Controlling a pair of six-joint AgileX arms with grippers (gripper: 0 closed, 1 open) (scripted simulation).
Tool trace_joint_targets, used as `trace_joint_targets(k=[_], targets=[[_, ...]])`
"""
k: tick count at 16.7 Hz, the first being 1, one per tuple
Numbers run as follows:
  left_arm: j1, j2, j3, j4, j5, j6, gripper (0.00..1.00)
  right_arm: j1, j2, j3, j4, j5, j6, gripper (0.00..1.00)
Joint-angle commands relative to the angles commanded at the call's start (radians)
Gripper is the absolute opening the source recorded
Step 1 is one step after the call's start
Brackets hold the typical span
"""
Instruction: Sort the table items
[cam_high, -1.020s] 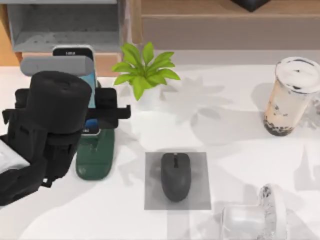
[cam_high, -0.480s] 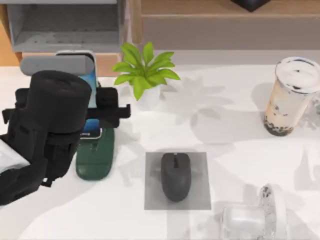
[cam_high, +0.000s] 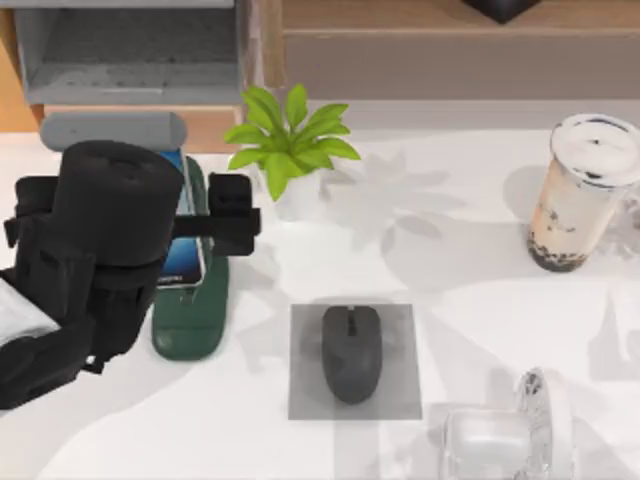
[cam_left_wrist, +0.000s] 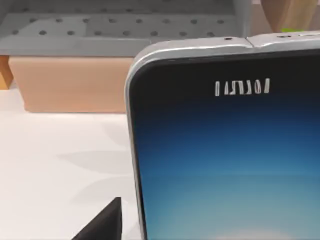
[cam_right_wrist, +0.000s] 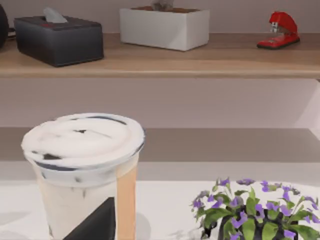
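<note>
Left gripper (cam_high: 205, 222) has let go of the white-edged smartphone with blue glowing screen (cam_high: 188, 232), phone's long axis running along the dark green phone stand (cam_high: 192, 322) beneath it at table-left, so left arm is nearer; right gripper's fingers: cannot tell.

Glossy glass-fronted smartphone (cam_left_wrist: 230, 165) (pale metallic rim); matt dark mouse (cam_high: 351, 352); clear plastic cup (cam_high: 580, 195); smooth white counter (cam_high: 450, 280).
</note>
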Motion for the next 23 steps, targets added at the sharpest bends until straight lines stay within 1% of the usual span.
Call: trace_joint_targets(k=[5, 9, 11, 16, 20, 23], targets=[[-0.014, -0.015, -0.002, 0.006, -0.002, 0.006, 1.00, 0.000, 0.000, 0.000, 0.000, 0.000, 0.000, 1.00], [-0.101, -0.080, -0.020, 0.030, 0.013, 0.024, 1.00, 0.000, 0.000, 0.000, 0.000, 0.000, 0.000, 1.00], [-0.122, -0.098, -0.034, -0.002, -0.002, -0.001, 1.00, 0.000, 0.000, 0.000, 0.000, 0.000, 0.000, 1.00], [-0.089, -0.109, -0.053, -0.091, -0.075, -0.061, 1.00, 0.000, 0.000, 0.000, 0.000, 0.000, 0.000, 1.00], [-0.091, -0.106, -0.050, -0.089, -0.072, -0.059, 1.00, 0.000, 0.000, 0.000, 0.000, 0.000, 0.000, 1.00], [-0.052, -0.168, -0.078, -0.086, -0.040, -0.039, 1.00, 0.000, 0.000, 0.000, 0.000, 0.000, 0.000, 1.00]])
